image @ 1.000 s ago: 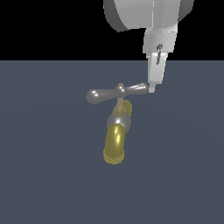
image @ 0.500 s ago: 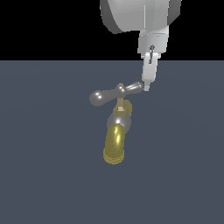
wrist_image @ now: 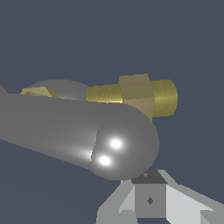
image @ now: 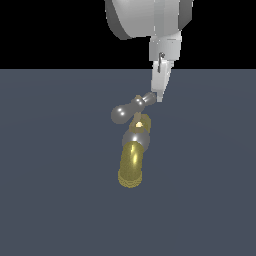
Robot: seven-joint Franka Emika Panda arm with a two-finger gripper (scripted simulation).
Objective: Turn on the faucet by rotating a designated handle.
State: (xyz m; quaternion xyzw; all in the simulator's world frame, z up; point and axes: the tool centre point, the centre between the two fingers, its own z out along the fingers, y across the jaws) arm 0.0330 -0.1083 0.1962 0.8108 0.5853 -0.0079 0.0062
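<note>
The claw (image: 159, 95) hangs down from the arm's pale grey wrist body (image: 150, 17) in the far part of the scene, a little toward the exterior view's right, and its white fingers (image: 160, 82) read there as one narrow tapering blade, so whether the jaws stand wide or narrow cannot be told; the wrist view shows only angular white and grey finger parts (wrist_image: 151, 199) at the picture's edge and settles nothing either. The fingertip sits against the far end of the handle (image: 131, 108), the slim silver-grey crossbar, and nothing shows it clamped between the jaws. The handle lies slanted, its contacted end farther off and toward the exterior view's right, its rounded bulbous end nearer and toward the exterior view's left. In the wrist view that bar fills much of the frame as a thick shiny grey rod (wrist_image: 74, 131) with two bright highlights on its rounded end, just beside the finger parts. Below the handle stands the faucet (image: 133, 155), in the middle of the dark blue-grey floor (image: 50, 175): a small gold stem piece under the crossbar, a silver-grey collar, then the thick translucent yellow-gold spout reaching toward the near side. The wrist view shows the gold stem parts (wrist_image: 140, 96) beyond the handle.
</note>
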